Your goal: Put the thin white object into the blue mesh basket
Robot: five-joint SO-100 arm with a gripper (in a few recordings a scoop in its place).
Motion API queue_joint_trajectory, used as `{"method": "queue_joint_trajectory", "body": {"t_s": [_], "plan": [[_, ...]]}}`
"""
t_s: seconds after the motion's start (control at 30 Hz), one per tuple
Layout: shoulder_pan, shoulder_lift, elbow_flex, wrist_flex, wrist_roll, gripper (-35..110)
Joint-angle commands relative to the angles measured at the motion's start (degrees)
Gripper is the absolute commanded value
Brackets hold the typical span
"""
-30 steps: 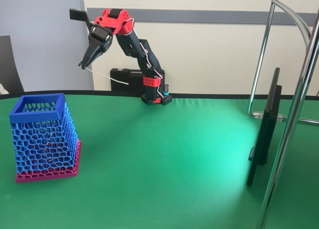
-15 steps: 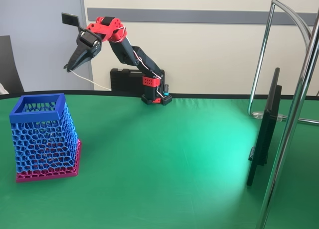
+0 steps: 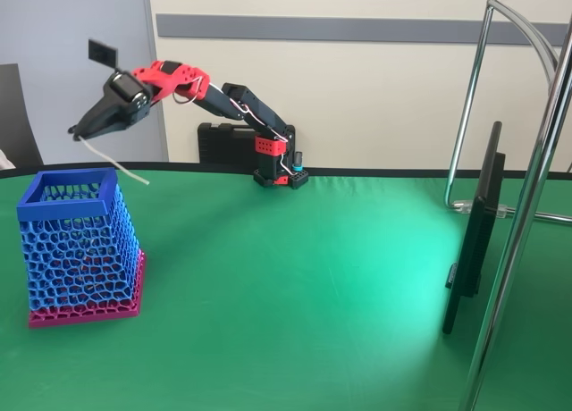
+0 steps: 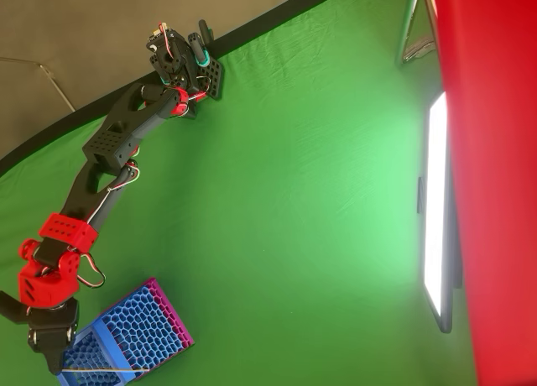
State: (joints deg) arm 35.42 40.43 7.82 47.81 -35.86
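Note:
The blue mesh basket (image 3: 79, 244) with its magenta base stands at the left of the green table; the overhead view has the basket (image 4: 130, 336) at the bottom left. My gripper (image 3: 78, 131) hangs in the air above the basket's rim, shut on the thin white object (image 3: 113, 161), which slants down to the right from the fingertips towards the basket's top right corner. From above, the gripper (image 4: 60, 365) sits over the basket's left part, and the thin white object (image 4: 96, 370) lies as a pale line across the opening.
A black case (image 3: 228, 144) sits behind the arm's base (image 3: 279, 174). A flat screen (image 3: 474, 232) and chrome stand tubes (image 3: 523, 214) occupy the right side. The green cloth (image 3: 295, 295) between basket and screen is open room.
The arm has swung left and stretched out lower, carrying the white object from near the case to just above the basket.

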Motion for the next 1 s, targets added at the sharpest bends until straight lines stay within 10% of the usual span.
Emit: {"method": "queue_joint_trajectory", "body": {"t_s": [0.0,0.97], "plan": [[0.5,0.8,3.8,-6.1,-0.8,0],[1.1,4.6,7.3,-5.3,6.7,37]]}}
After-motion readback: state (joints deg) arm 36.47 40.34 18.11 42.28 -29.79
